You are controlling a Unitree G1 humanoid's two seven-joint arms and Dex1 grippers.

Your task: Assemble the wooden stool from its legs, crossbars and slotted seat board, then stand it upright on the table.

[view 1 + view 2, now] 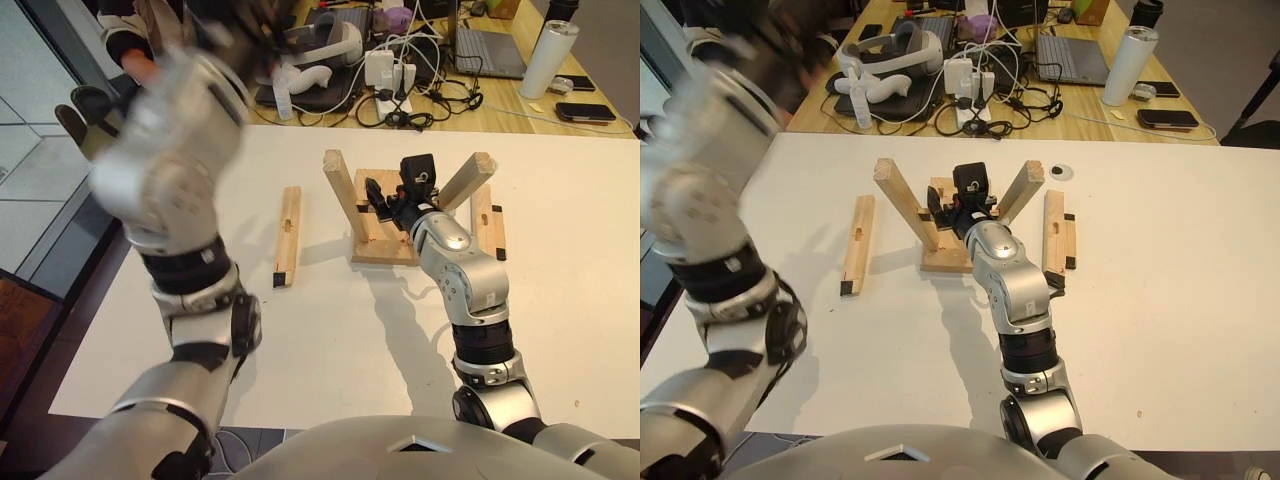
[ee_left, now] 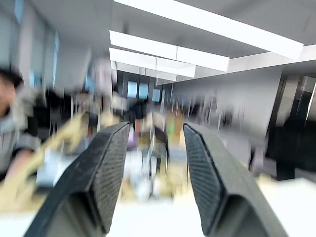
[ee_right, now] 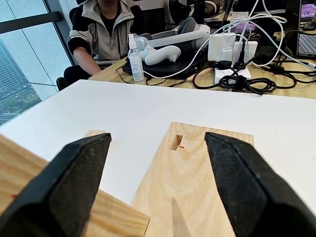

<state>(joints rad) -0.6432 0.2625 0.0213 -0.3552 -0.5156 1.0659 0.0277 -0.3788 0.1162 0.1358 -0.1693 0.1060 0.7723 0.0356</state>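
The slotted seat board [image 1: 385, 250] lies flat on the white table. Two wooden legs rise slanted from it, one [image 1: 345, 195] at its left side and one [image 1: 466, 180] at its right. My right gripper [image 1: 393, 203] hovers low over the board between them, open, with nothing held. From the right wrist its gripper [image 3: 158, 140] spans the board [image 3: 197, 187] and a small slot [image 3: 177, 141], with a leg [image 3: 29, 197] beside one finger. A loose wooden bar [image 1: 288, 235] lies left of the board, another [image 1: 488, 222] to its right. My left gripper [image 2: 157, 129] is raised high above the table's left side, open and empty.
A desk [image 1: 500, 85] behind the table's far edge is crowded with a headset [image 1: 890, 50], cables, a laptop, a white tumbler [image 1: 549, 58] and phones. A small round object [image 1: 1063, 171] lies on the table near the right leg. The near half of the table is bare.
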